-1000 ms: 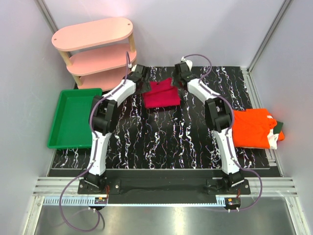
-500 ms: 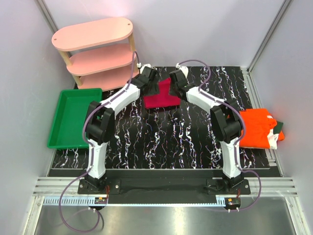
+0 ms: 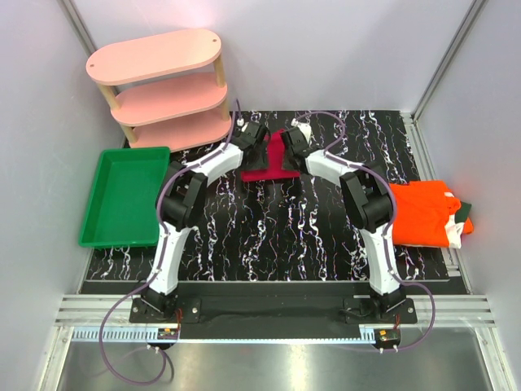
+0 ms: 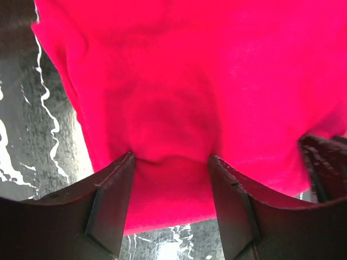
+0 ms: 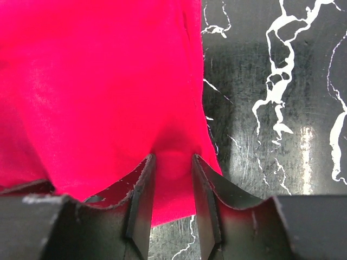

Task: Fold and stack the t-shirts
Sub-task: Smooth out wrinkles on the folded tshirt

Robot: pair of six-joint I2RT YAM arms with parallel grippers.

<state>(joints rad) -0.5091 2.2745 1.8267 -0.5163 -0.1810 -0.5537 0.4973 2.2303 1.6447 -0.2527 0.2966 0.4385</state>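
A crimson t-shirt [image 3: 269,165] lies at the far middle of the black marbled mat [image 3: 269,232]. Both grippers sit at its near edge, tips toward each other. My left gripper [image 3: 259,145] has a puckered fold of the crimson cloth [image 4: 190,81] between its fingers [image 4: 116,189]. My right gripper [image 3: 286,147] pinches a narrower fold of the same shirt [image 5: 97,81] between its fingers [image 5: 142,189]. An orange t-shirt [image 3: 419,213] lies folded at the right edge of the mat, on top of a dark green one [image 3: 465,210] that only peeks out.
A green plastic tray [image 3: 134,151] sits at the left edge of the mat. A pink three-tier shelf [image 3: 159,81] stands at the back left. Grey walls close in the back and sides.
Both grippers moved inward and toward the near side from the shirt's far corners, narrowing on the cloth. The far edge of the crimson shirt stayed in place, and the shirt looks about as long as before.
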